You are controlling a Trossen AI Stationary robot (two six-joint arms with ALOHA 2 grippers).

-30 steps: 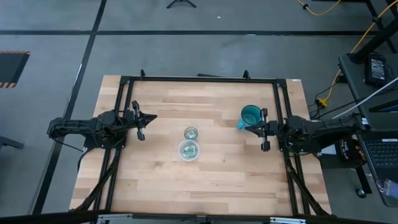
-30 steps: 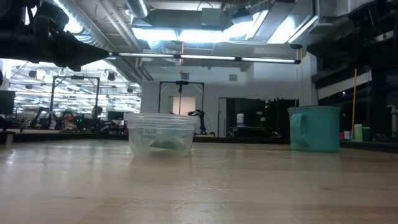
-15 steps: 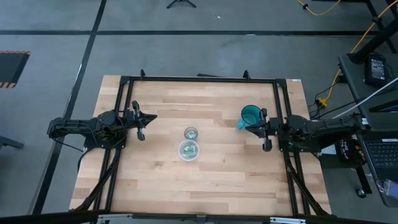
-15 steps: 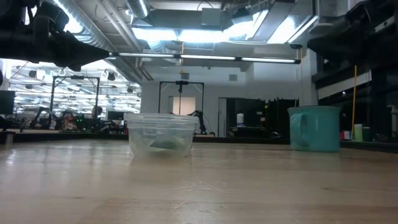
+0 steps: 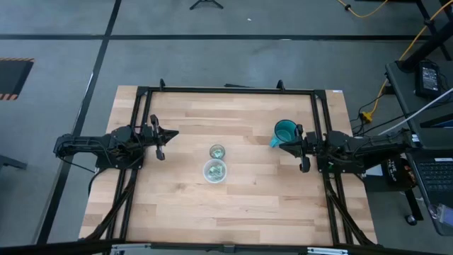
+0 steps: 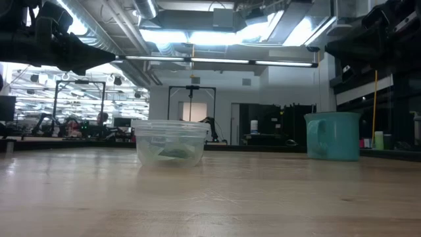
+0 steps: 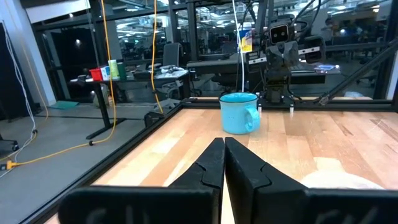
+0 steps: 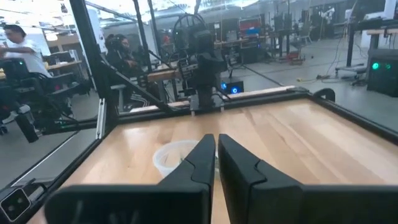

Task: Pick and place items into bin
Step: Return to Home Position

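Observation:
Two clear round containers stand mid-table: a larger bin (image 5: 215,171) and a smaller cup (image 5: 216,151) just beyond it. Both hold teal-green and white packets (image 5: 216,169). In the low view the bin (image 6: 170,141) shows a greenish packet (image 6: 176,153) on its bottom. My left gripper (image 5: 160,139) is shut and hovers to the left of the containers. My right gripper (image 5: 304,151) is shut and hovers to their right, beside the teal mug (image 5: 284,131). The wrist views show the left gripper (image 7: 224,155) and the right gripper (image 8: 216,152) empty, with fingers together.
The teal mug (image 6: 332,135) stands on the table's right far part, close to my right gripper. A black frame (image 5: 226,90) runs along the table's far edge and sides. Bare wood (image 5: 226,212) lies along the near side. People (image 8: 18,56) sit beyond the table's left side.
My right gripper has stayed in about the same place, still shut. The containers and the mug have stayed in place.

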